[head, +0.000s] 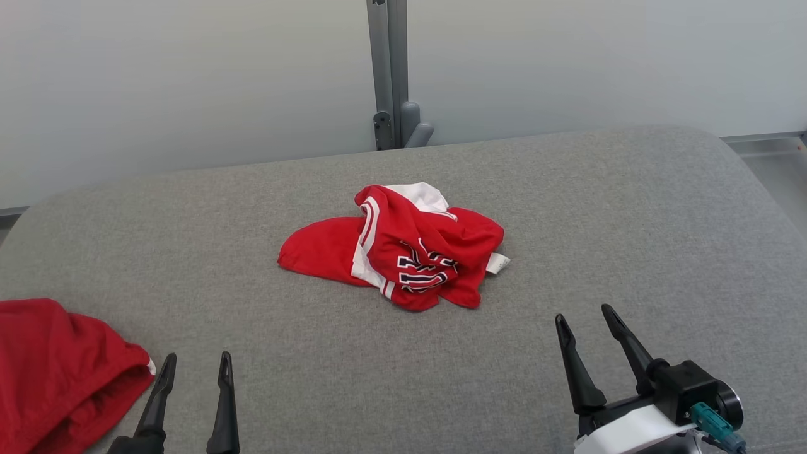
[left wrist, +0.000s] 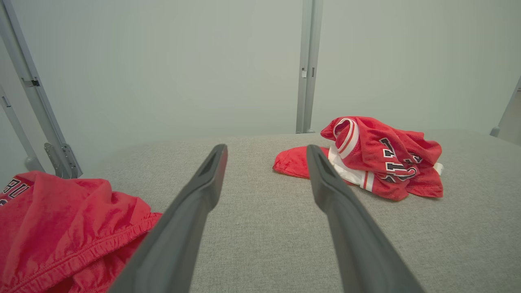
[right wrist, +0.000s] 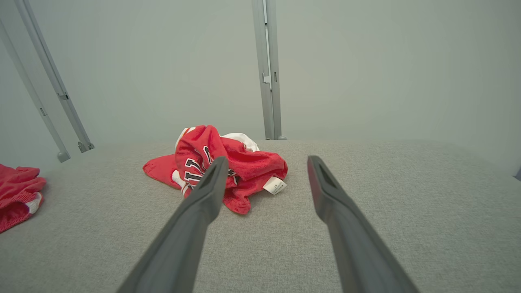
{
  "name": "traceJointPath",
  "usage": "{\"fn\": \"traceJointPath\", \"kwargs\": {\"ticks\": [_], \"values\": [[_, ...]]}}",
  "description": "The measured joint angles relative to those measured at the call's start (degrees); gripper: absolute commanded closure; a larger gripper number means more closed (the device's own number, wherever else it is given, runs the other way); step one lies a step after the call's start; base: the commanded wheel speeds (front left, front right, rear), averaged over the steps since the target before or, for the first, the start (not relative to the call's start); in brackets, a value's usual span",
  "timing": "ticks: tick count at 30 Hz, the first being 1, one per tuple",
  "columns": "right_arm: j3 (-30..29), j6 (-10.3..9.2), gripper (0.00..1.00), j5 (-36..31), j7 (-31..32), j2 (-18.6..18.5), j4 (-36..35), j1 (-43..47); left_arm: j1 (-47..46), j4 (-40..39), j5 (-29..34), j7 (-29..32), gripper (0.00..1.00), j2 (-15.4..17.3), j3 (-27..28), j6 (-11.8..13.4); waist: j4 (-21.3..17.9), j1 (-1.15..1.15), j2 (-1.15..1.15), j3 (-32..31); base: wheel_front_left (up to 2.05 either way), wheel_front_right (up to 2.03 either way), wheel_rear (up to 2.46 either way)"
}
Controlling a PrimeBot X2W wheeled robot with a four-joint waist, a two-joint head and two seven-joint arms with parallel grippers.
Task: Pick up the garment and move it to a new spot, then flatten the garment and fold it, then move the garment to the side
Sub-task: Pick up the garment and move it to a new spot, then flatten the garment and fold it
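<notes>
Left tool point(head: 197, 358) wide open, empty; right tool point(head: 584, 314) likewise.

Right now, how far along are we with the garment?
Done: nothing; the red garment lies crumpled on the grey surface. In hand: nothing; left gripper and right gripper are open, short of it. Left: pick up, move, flatten, fold, set aside.
</notes>
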Motion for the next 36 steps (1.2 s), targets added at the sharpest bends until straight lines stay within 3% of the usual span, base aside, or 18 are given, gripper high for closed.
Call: {"fn": "traceJointPath", "kwargs": {"ticks": [36], "values": [[0.30, 0.00, 0.00, 0.14, 0.00, -0.29, 0.38, 0.36, -2.03, 2.22, -1.36, -0.01, 0.00, -0.15, -4.94, 1.29, -0.23, 0.00, 0.00, -0.01, 0.00, 0.00, 0.00]]}}
